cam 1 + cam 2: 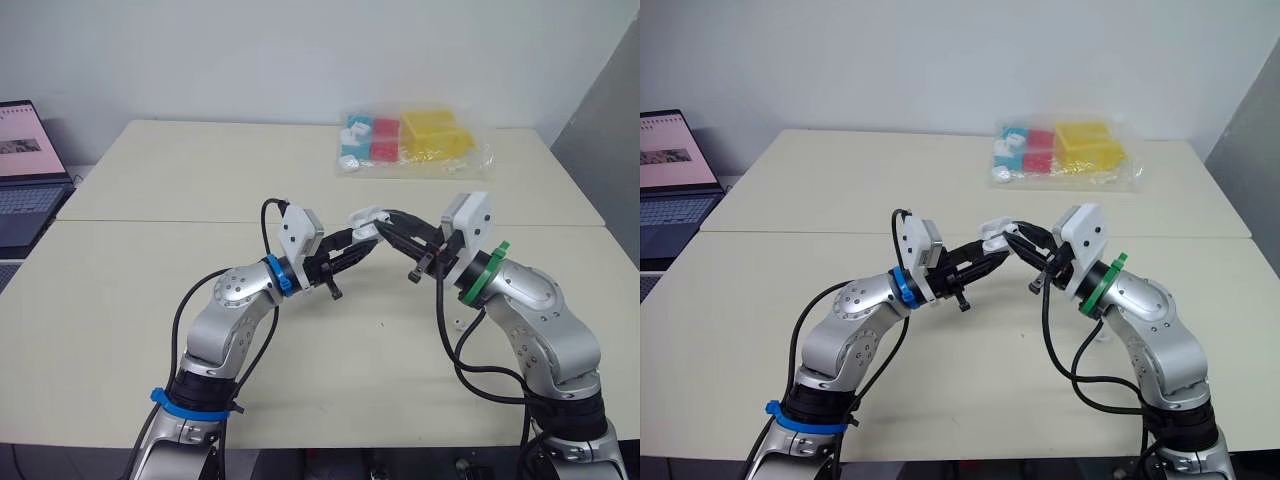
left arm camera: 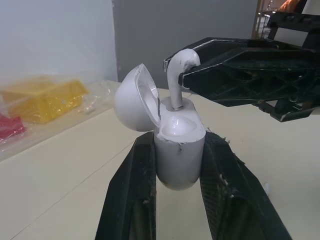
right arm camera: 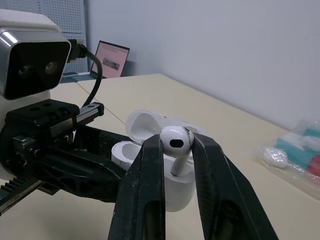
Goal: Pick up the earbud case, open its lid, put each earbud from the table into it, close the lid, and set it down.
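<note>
My left gripper (image 1: 358, 240) is shut on the body of the white earbud case (image 2: 177, 150) and holds it above the middle of the table. The lid (image 2: 132, 97) is hinged open, away from my right gripper. My right gripper (image 3: 176, 145) is shut on a white earbud (image 3: 175, 141), pinching its head. The stem of the earbud (image 2: 179, 75) points down into the open case, with its tip at one socket. The two grippers meet tip to tip in the left eye view. A small white object (image 1: 458, 323), possibly another earbud, lies on the table beside my right forearm.
A clear plastic bag (image 1: 410, 140) with yellow, red and blue boxes lies at the far side of the table. An open laptop (image 1: 25, 170) stands on a separate surface at the far left. A seam (image 1: 150, 221) crosses the beige table.
</note>
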Action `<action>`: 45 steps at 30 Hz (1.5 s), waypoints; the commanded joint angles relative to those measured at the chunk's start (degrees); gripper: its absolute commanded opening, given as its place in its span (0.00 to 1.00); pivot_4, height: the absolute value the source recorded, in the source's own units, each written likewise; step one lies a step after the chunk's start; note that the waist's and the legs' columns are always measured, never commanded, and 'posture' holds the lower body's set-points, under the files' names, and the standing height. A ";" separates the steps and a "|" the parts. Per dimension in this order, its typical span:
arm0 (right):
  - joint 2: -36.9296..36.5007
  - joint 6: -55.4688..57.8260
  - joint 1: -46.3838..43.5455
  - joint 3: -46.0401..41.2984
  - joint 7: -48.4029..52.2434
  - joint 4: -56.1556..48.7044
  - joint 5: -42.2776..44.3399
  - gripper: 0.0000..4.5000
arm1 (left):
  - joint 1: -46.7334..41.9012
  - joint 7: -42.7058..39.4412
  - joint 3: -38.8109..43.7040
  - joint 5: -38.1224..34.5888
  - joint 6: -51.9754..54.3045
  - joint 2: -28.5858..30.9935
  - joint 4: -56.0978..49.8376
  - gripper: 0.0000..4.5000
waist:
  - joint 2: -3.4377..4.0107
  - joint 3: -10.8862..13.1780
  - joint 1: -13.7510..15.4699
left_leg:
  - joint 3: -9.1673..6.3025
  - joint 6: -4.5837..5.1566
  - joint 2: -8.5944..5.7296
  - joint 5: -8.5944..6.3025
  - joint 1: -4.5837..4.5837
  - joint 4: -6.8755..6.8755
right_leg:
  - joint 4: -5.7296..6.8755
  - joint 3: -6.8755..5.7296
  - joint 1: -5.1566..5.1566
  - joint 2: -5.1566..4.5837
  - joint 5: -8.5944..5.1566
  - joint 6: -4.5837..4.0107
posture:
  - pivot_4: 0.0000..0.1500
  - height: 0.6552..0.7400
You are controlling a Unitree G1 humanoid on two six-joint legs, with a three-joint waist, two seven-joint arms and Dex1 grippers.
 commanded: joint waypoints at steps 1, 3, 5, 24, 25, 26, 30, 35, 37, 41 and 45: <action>-0.33 -1.83 0.23 -0.46 -0.66 -0.66 -0.11 0.09 | -0.76 0.02 0.43 -0.66 -0.75 0.04 -2.58 0.18 | 0.00 0.00 0.01 | 0.00 0.00 0.00 0.00 0.00 0.00 | 0.00 0.00 0.00 0.00 0.00 0.00 | 1.00 0.95; -0.79 -2.23 0.47 0.07 -0.28 -0.26 -0.80 0.09 | -0.67 0.06 0.37 -0.69 -0.72 -0.03 -2.76 0.18 | 0.00 0.00 0.01 | 0.00 0.00 0.00 0.00 0.00 0.00 | 0.00 0.00 0.00 0.00 0.00 0.00 | 1.00 0.95; -1.60 -2.61 0.68 0.83 0.24 -0.02 -1.62 0.09 | -0.67 0.06 0.37 -0.71 -0.75 -0.05 -2.79 0.18 | 0.00 0.00 0.01 | 0.00 0.00 0.00 0.00 0.00 0.00 | 0.00 0.00 0.00 0.00 0.00 0.00 | 1.00 0.95; -6.71 6.43 -0.10 2.66 0.28 -2.06 0.13 0.40 | -0.42 -0.17 -0.38 -0.02 -1.91 0.20 -3.16 0.18 | 0.00 0.00 0.02 | -0.01 0.00 0.01 0.00 0.00 0.00 | -0.01 -0.01 -0.01 0.00 0.00 0.00 | 1.00 0.95; -6.83 6.82 -0.17 2.63 0.24 -2.22 0.30 0.48 | -0.41 -0.14 -0.38 -0.01 -1.88 0.17 -3.19 0.18 | 0.00 0.00 0.02 | -0.01 0.00 0.01 0.00 0.00 0.00 | -0.01 -0.01 0.00 0.00 0.00 0.00 | 1.00 0.95; -6.94 7.16 -0.31 2.52 0.06 -2.40 0.27 0.55 | -0.34 -0.10 -0.41 -0.01 -1.88 0.18 -3.25 0.18 | 0.00 0.00 0.01 | -0.01 0.00 0.01 0.00 -0.01 0.00 | -0.01 -0.01 0.00 0.00 0.00 0.00 | 1.00 0.95; -7.02 8.44 -1.09 1.62 -0.40 -2.81 0.83 0.77 | -0.13 -0.09 -0.44 0.09 -1.89 0.11 -3.22 0.18 | 0.00 0.00 0.02 | 0.00 0.00 0.00 0.00 -0.02 0.00 | -0.04 0.00 -0.01 -0.02 0.00 0.00 | 1.00 0.95; -8.26 10.44 -0.68 -0.88 0.86 -5.07 3.77 0.77 | 0.12 -0.10 -0.45 0.48 -2.16 0.19 -2.80 0.18 | 0.00 0.00 0.02 | -0.01 0.00 0.01 0.00 -0.03 -0.03 | -0.05 -0.02 -0.02 -0.01 0.00 0.00 | 1.00 0.95; -9.91 12.32 -0.29 -2.98 2.05 -6.58 6.43 0.77 | 0.29 -0.03 -0.37 0.57 -2.34 0.27 -2.54 0.18 | -0.01 0.00 0.04 | -0.01 0.00 0.00 0.00 -0.05 -0.02 | -0.06 -0.02 -0.01 -0.02 0.00 0.00 | 1.00 0.95; -17.04 16.73 0.83 -8.16 6.96 -8.94 12.80 0.77 | 0.71 -0.08 -0.23 0.71 -2.78 0.44 -1.99 0.18 | -0.01 0.01 0.09 | -0.01 0.00 -0.02 0.00 -0.09 -0.01 | -0.09 -0.01 -0.02 -0.04 0.00 0.00 | 1.00 0.95; -24.75 18.31 1.99 -11.61 11.61 -7.58 15.33 0.77 | 1.23 -0.64 -0.68 0.97 -3.40 0.89 -1.85 0.18 | -0.02 0.02 0.08 | -0.01 0.01 -0.01 0.00 -0.07 -0.03 | -0.13 -0.05 -0.01 -0.03 0.00 0.00 | 1.00 0.95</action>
